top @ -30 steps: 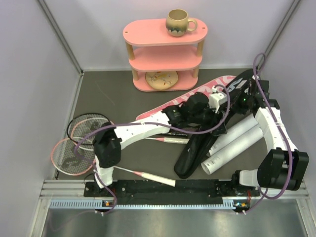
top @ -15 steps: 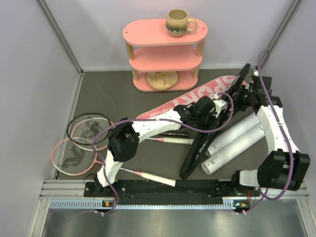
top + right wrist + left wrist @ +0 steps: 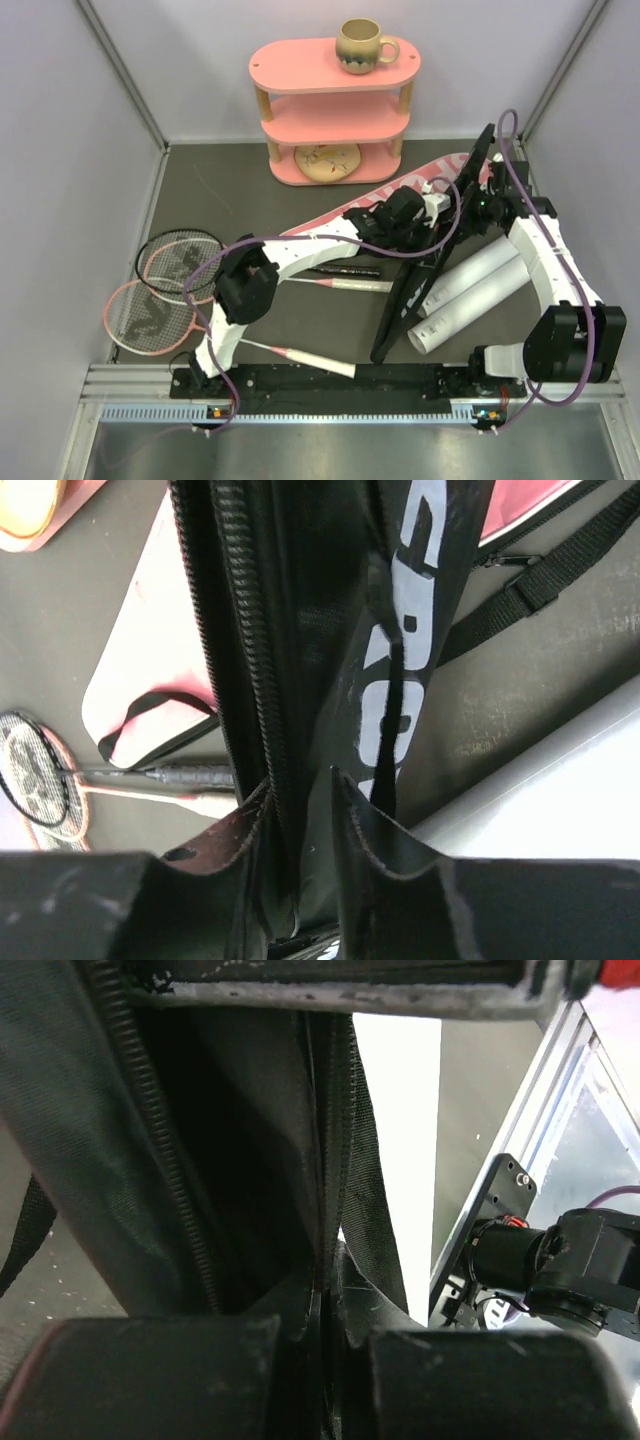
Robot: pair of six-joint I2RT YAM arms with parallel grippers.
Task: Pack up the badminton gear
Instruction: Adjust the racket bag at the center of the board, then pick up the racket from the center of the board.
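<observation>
Within the last second the long black racket-shaped CROSSWAY bag (image 3: 402, 305) has gone from lying half flat, broad face up, to standing on its thin edge across the right middle of the table, beside the two white cardboard tubes (image 3: 480, 275) and over the flat pink racket-shaped bag (image 3: 140, 670). The left gripper (image 3: 325, 1355), wide apart a second ago, has closed hard, and its wrist view shows the fingers pinched together on the bag's fabric by the zip. The right gripper (image 3: 300, 880), which was clamped then, has eased a little and is closing again; its fingers stand either side of the bag's zipped edge with a little room showing, and I cannot tell whether they still hold it. This looks like the right arm renewing its grip while the left steadies the bag. Packing itself is barely begun; two pink-framed rackets (image 3: 140, 320) and a black-framed racket (image 3: 180, 255) lie on the table at the left, their handles reaching almost to the bag; no shuttlecock shows.
</observation>
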